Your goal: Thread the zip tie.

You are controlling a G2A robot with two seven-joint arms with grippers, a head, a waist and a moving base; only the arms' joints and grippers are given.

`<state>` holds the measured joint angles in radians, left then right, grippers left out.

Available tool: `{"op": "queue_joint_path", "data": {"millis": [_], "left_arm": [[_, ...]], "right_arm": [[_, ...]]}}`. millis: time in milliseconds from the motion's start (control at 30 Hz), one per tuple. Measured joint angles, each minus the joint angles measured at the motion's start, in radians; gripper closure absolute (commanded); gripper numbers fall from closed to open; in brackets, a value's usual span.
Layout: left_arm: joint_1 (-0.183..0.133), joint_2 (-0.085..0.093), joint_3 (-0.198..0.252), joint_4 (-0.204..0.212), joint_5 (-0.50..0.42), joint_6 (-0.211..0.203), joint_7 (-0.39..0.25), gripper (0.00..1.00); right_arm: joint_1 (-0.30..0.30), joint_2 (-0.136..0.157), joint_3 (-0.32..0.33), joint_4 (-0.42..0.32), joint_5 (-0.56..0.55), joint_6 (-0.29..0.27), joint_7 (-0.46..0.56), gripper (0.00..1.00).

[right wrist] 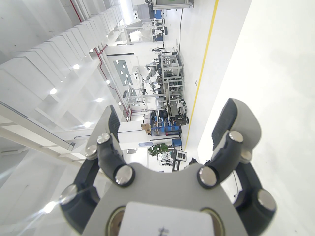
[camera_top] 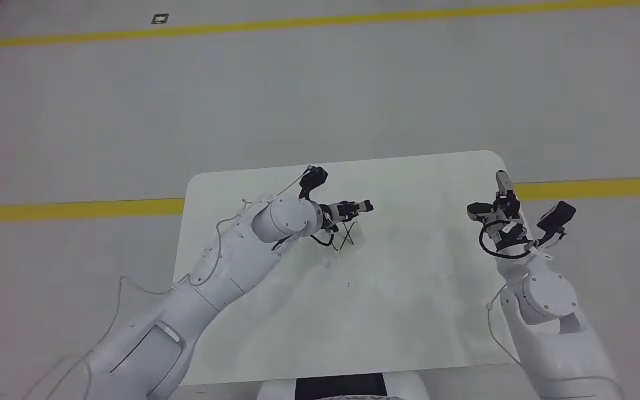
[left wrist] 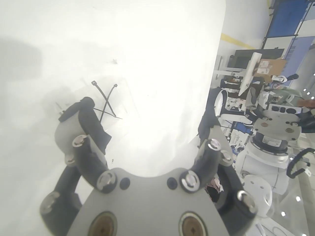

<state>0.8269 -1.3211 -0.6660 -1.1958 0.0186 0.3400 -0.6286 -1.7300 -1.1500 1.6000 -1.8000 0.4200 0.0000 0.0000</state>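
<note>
Left gripper hanging wide open and empty beside the crossed zip ties.
They are lying on the table; the right gripper is gaping too, holding nothing (off by the table's edge). I'm risking pinching both at once, since they are overlapping.

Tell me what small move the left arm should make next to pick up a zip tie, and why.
Probably shift the left tool sideways and down so its open jaws straddle one of the two crossed zip ties. They lie on the table beside one fingertip, outside the gap, and nothing is gripped yet.
</note>
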Motion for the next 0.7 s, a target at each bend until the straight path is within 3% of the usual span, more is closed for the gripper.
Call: {"op": "queue_joint_path", "data": {"millis": [167, 367, 700], "left_arm": [[0.03, -0.001, 0.023, -0.021, 0.031, -0.002, 0.019, 0.0], [0.04, -0.011, 0.042, -0.018, 0.038, 0.0, 0.049, 0.0], [0.052, -0.009, 0.046, -0.025, 0.053, -0.006, 0.062, 0.0]], "right_arm": [[0.0, 0.0, 0.0, 0.0, 0.0, 0.0, 0.0, 0.0], [0.0, 0.0, 0.0, 0.0, 0.0, 0.0, 0.0, 0.0], [0.0, 0.0, 0.0, 0.0, 0.0, 0.0, 0.0, 0.0]]}}
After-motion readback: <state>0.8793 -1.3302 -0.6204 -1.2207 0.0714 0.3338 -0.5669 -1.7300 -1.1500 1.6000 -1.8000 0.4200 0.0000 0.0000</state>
